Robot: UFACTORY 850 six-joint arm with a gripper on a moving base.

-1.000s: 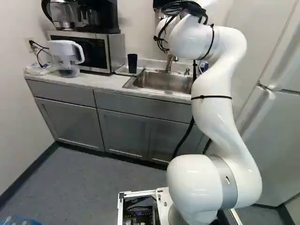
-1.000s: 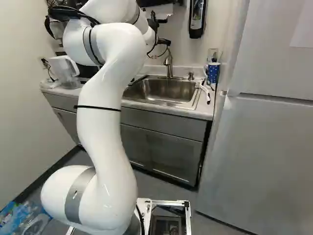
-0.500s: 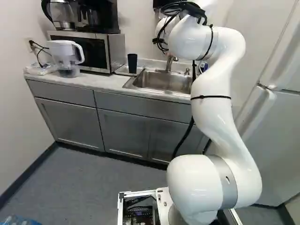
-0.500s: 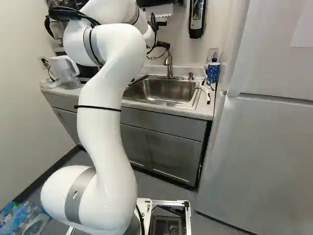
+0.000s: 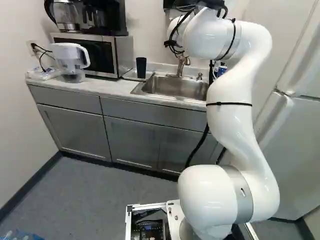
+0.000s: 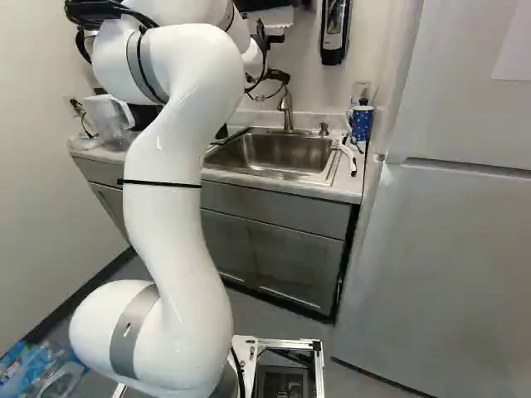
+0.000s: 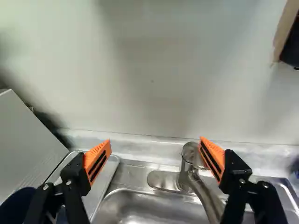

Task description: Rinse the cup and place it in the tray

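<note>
A black part of my gripper (image 6: 278,76) shows above the faucet (image 6: 287,108) in the right base view; its fingertips cannot be made out there. The wrist view shows the gripper (image 7: 155,145) wide open and empty, facing the wall, one orange pad beside the top of the faucet (image 7: 189,156). A dark cup (image 5: 141,67) stands at the metal tray (image 5: 129,75) left of the sink (image 5: 177,86). By the other finger lie the tray's edge (image 7: 103,179) and a dark round shape, perhaps the cup.
Left of the tray stand a microwave (image 5: 120,52), a coffee maker and a water pitcher (image 5: 72,60). A blue dotted mug (image 6: 362,123) and a white-handled brush (image 6: 347,156) are right of the sink. A fridge (image 6: 448,249) stands at the right; a soap dispenser (image 6: 334,29) hangs above.
The arm's upper bend has shifted slightly up and back, rightward in the left base view and leftward in the right one. The base, cup and tray have stayed put.
</note>
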